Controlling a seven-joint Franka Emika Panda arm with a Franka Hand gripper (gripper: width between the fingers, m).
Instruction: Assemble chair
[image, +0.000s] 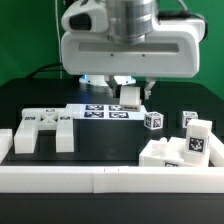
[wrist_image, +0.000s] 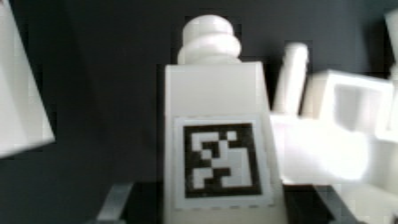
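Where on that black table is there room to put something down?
Bare black table lies between the notched frame and the small tagged cube, in front of the marker board. The exterior view's right is crowded with white parts.

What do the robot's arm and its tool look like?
The tool is a wide white box with rounded corners and a long grey slot across its front. Above it sits a grey metal cylindrical wrist, beside a rounded white arm shell. No markings show on them.
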